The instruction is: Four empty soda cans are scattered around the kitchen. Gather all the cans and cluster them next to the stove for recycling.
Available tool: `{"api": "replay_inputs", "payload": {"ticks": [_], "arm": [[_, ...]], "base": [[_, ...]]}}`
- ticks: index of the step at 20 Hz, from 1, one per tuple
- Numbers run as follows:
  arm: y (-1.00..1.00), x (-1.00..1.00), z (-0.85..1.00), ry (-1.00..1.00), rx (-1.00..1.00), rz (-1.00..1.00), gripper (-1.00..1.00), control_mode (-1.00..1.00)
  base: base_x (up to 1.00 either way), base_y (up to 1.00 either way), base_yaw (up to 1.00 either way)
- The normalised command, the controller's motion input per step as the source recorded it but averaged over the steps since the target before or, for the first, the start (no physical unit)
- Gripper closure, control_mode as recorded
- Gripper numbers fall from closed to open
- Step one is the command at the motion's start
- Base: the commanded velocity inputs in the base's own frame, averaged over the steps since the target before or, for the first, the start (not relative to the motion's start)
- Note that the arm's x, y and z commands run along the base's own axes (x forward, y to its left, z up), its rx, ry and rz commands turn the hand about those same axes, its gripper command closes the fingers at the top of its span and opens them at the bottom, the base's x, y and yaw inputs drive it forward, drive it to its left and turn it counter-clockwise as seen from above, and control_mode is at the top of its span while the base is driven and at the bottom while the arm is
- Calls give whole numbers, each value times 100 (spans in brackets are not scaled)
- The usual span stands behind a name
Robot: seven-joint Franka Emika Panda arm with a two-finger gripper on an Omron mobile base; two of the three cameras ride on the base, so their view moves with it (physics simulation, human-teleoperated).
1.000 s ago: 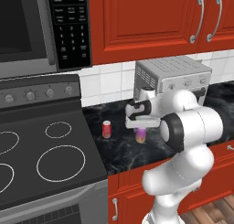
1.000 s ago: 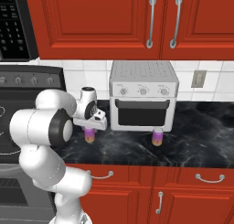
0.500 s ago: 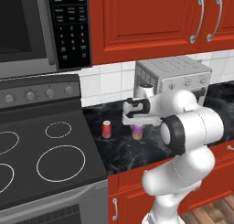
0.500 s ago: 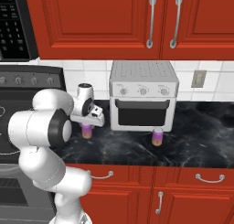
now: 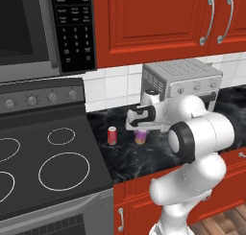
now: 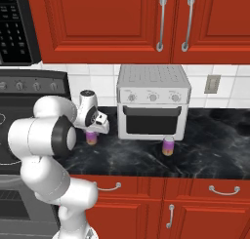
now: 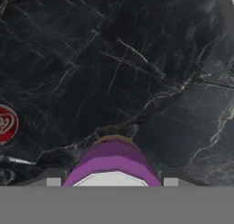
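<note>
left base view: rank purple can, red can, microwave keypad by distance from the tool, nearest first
1. Purple can: between the tool's fingers, standing on the counter.
2. Red can: on the counter toward the stove.
3. Microwave keypad: up above the stove, farthest.

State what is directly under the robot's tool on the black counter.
A purple can with an orange base stands upright on the counter under the tool. The tool covers the can's top in both base views.

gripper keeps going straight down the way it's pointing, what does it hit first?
Likely nothing new: the gripper points down with the purple can between its fingers. Straight on, the can's base or the fingertips meet the black counter. The red can stands off to the side.
</note>
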Motion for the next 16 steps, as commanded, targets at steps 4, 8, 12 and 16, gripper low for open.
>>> {"api": "replay_inputs", "payload": {"ticks": [4, 8, 12, 16], "arm": [[10, 14, -2, 0, 5, 0, 100, -100], [8, 12, -1, 0, 5, 0, 100, -100], [12, 8, -1, 0, 4, 0, 100, -100], [10, 8, -8, 0, 1, 0, 100, -100]], "base": [[0, 0, 0], [0, 0, 0], [0, 0, 0], [0, 0, 0]]}}
